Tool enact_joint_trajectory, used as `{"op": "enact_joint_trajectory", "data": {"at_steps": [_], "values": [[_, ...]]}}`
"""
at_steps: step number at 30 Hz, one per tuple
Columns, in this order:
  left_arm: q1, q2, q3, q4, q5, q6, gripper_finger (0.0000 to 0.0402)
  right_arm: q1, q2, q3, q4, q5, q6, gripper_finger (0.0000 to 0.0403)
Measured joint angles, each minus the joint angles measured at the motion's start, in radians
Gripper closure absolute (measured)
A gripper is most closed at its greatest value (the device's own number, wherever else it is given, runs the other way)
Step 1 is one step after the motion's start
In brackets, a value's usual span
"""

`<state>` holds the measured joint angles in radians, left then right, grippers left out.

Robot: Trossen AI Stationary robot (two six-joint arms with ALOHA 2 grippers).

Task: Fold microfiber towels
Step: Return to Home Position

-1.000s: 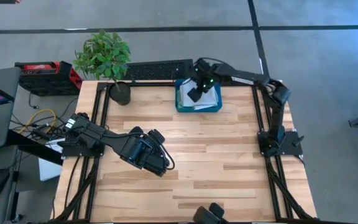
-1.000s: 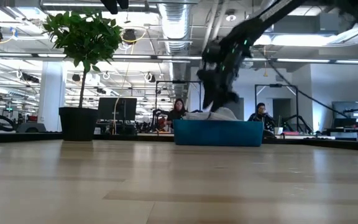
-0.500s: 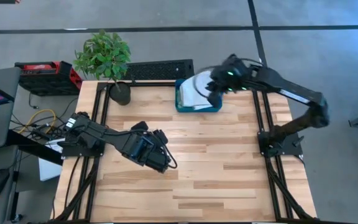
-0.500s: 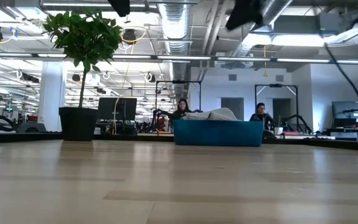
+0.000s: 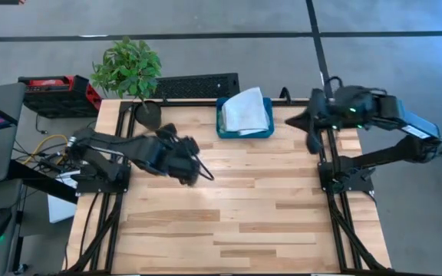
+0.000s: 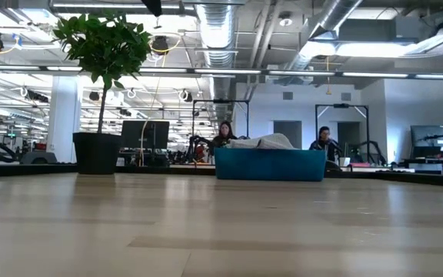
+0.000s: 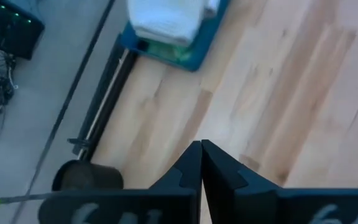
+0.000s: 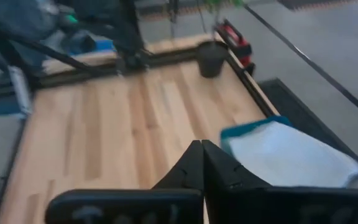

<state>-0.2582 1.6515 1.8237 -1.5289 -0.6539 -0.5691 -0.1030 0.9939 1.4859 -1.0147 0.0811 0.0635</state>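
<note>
— Since the towels (image 5: 245, 111) matter most, where are they?
— Stacked inside the teal bin (image 5: 245, 135), which stands at the far edge of the wooden table (image 5: 244, 215), a little right of centre. A pale grey towel (image 6: 256, 141) lies on top, mounded above the rim. The left wrist view shows the edge of a green towel (image 7: 166, 51) beneath it.
— And the two arms?
— The left gripper (image 7: 201, 148) hangs over the left half of the table, near the potted plant (image 5: 133, 73) at the far left corner and well apart from the bin. Its fingers are pressed together, holding nothing. The right gripper (image 8: 202, 148) hangs over the table's right edge, to the right of the bin, its fingers likewise closed and empty.
</note>
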Motion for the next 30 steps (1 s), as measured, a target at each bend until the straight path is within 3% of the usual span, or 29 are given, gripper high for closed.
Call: {"op": "enact_joint_trajectory", "data": {"at_steps": [4,15,22,30], "values": [[0.02,-0.172,-0.157,0.156,-0.001,0.033,0.0401,0.062,-0.119,-0.095,0.075,0.0,0.042,0.0397],[0.103,-0.698,-0.737,0.735,0.178,0.244,0.0401,0.24,-0.372,-0.475,0.447,-0.001,0.077,0.0396],[0.151,-0.986,-0.982,0.957,0.188,0.326,0.0401,0.297,-0.539,-0.727,0.682,0.039,0.093,0.039],[0.168,-1.246,-1.224,1.144,0.268,0.273,0.0402,0.298,-0.709,-0.994,0.885,0.079,0.164,0.0396]]}}
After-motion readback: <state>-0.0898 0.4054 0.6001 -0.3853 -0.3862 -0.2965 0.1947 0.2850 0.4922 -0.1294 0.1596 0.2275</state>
